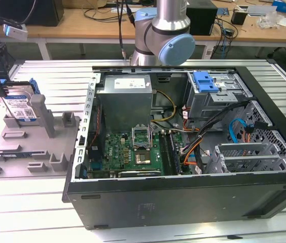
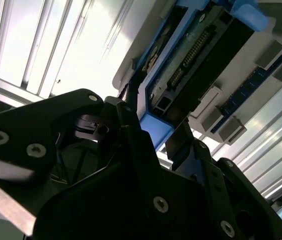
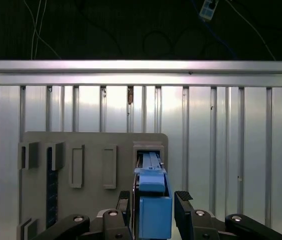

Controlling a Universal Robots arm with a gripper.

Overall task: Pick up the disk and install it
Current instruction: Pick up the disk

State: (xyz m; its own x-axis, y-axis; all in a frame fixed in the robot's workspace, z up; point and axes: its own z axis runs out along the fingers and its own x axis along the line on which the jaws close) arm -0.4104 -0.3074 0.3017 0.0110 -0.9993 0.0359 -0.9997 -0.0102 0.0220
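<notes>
Reaching down at the exterior view's left, the gripper (image 3: 153,196) brackets the upright disk (image 1: 21,107) in the grey fixture (image 1: 34,147); whether it grips cannot be told.

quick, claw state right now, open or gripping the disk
Claw: open, straddling the upright disk in the grey fixture, with a gap on one side.

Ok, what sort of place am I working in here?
Probably an electronics lab or assembly test bench. An opened desktop computer lies on a ribbed metal table, a grey fixture beside it holds the disk on edge, and wooden benches with cables and gear stand behind.
</notes>
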